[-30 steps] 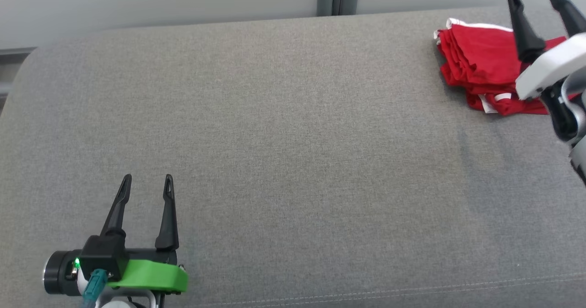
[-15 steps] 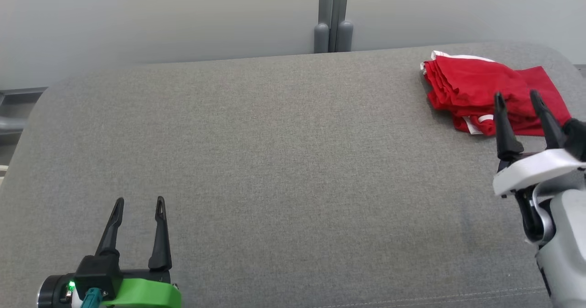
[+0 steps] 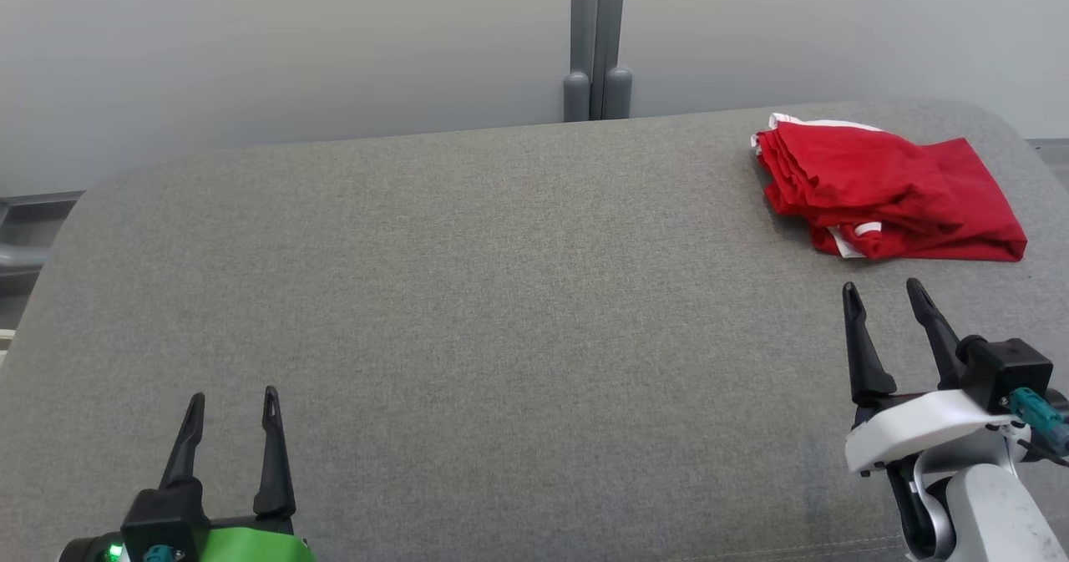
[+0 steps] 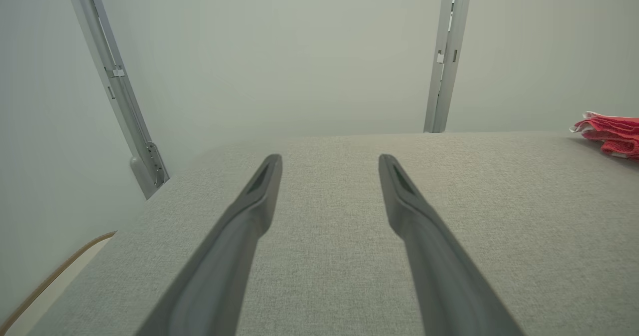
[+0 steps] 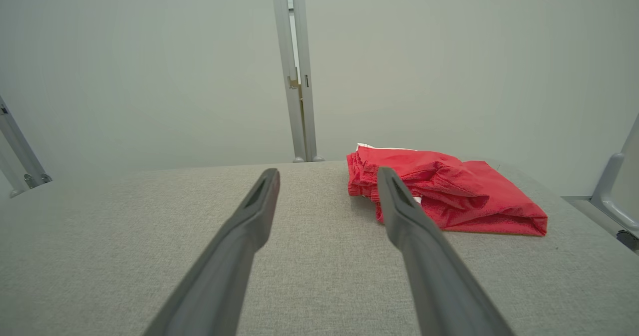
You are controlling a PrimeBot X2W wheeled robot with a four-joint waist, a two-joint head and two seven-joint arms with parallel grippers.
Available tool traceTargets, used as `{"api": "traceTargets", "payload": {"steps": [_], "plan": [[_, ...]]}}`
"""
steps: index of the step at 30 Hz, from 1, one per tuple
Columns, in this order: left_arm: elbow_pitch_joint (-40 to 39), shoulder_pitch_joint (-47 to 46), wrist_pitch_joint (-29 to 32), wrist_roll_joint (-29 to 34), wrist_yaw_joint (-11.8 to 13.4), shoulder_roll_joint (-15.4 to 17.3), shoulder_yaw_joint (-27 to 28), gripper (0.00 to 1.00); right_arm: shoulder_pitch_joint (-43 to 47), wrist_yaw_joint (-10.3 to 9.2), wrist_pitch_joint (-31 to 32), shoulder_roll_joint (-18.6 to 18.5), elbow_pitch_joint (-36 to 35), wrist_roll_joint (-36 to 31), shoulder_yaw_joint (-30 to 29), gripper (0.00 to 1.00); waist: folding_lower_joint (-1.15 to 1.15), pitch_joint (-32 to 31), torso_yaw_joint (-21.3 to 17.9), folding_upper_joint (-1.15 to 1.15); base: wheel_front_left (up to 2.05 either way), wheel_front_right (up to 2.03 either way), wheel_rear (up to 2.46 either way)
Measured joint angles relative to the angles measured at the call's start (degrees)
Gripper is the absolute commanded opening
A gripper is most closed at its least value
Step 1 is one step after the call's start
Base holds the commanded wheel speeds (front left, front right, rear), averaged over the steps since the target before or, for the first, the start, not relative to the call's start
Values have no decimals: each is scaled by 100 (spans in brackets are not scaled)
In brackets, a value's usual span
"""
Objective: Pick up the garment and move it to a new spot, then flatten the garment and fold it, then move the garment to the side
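Observation:
The garment (image 3: 885, 194) is red with white trim and lies folded in a compact pile at the far right of the grey padded surface (image 3: 501, 311). It also appears in the right wrist view as the garment (image 5: 449, 196) and at the far right edge of the left wrist view as the garment (image 4: 609, 134). My right gripper (image 3: 884, 295) hovers open and empty a short way in front of the garment, apart from it. At the lower left my left gripper (image 3: 231, 402) is open and empty over bare fabric.
A pale wall runs behind the surface, with a grey vertical post (image 3: 595, 40) at its middle. The surface's rounded left corner (image 3: 75, 211) and far right corner (image 3: 1002, 124) drop away. A seam runs along the front edge.
The head camera has tilted up, showing more wall. My right gripper has drawn back from over the garment toward the near right. The garment lies as before.

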Motion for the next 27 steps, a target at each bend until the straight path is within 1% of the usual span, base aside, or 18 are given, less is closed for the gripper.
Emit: {"api": "traceTargets", "payload": {"steps": [2,9,17,27], "plan": [[-4,18,0,-10,36,5,55,100,138,1,13,110,-80,-47,14,100,0,-28,-12,0,0,0,0],[16,129,0,-52,44,13,118,100,464,0,-7,304,-198,-152,142,100,0,-127,-51,0,0,0,0],[165,279,65,-51,44,89,58,100,696,1,121,405,-167,-422,343,100,0,-224,-132,0,0,0,0],[201,347,91,-120,111,155,99,100,726,0,171,453,-182,-472,270,100,0,-237,-168,0,0,0,0]]}}
